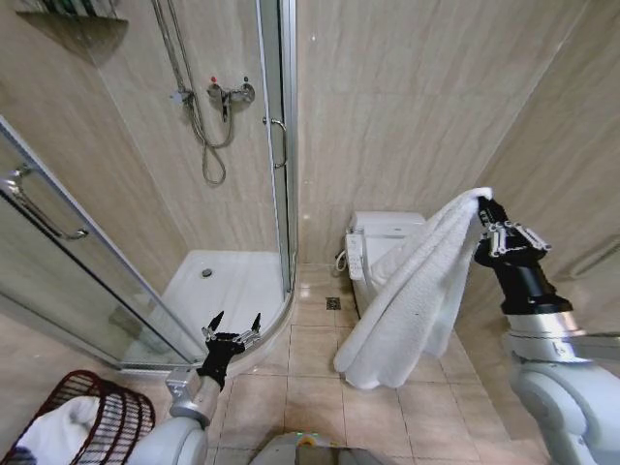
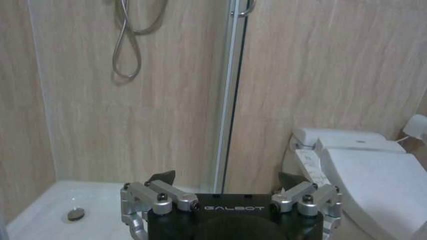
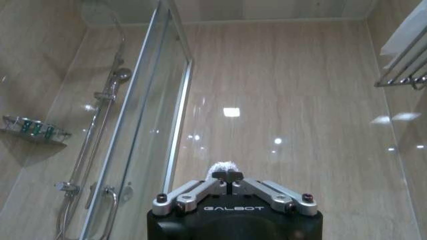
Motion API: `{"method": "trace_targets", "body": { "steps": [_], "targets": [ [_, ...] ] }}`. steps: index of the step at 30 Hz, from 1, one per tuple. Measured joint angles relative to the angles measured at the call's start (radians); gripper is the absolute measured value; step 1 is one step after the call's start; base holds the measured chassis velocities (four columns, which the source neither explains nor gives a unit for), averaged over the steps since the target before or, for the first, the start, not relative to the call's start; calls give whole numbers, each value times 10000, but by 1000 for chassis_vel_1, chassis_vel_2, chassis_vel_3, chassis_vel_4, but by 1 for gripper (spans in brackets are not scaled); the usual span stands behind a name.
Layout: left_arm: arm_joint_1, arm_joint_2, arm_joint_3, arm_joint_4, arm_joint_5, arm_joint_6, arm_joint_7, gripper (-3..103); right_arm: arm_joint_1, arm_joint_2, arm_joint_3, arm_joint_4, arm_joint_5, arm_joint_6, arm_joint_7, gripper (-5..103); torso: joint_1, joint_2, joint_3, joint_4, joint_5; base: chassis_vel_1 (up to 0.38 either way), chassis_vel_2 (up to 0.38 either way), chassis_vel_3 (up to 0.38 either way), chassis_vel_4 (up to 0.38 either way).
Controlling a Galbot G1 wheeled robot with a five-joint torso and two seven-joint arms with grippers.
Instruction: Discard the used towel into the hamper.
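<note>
Jaws of our right gripper (image 1: 481,206) pinch the towel (image 1: 412,295) by its top edge, those of the left gripper (image 1: 232,327) spread empty; we judge the hamper (image 1: 92,412), low and far left, demands a high carry to clear its rim.

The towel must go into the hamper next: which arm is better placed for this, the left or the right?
Probably the right. The right gripper is shut on the towel, which hangs free above the floor. The left gripper is open, holding nothing, though nearer the hamper at the robot's lower left.
</note>
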Motion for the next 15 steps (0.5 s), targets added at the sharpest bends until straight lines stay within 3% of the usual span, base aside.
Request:
{"method": "trace_targets", "body": {
  "steps": [15],
  "targets": [
    [0, 0, 0, 0, 0, 0, 0, 100, 84, -20, 15, 0, 76, 61, 6, 0, 333, 739, 407, 0, 0, 0, 0, 0, 0]
  ]
}}
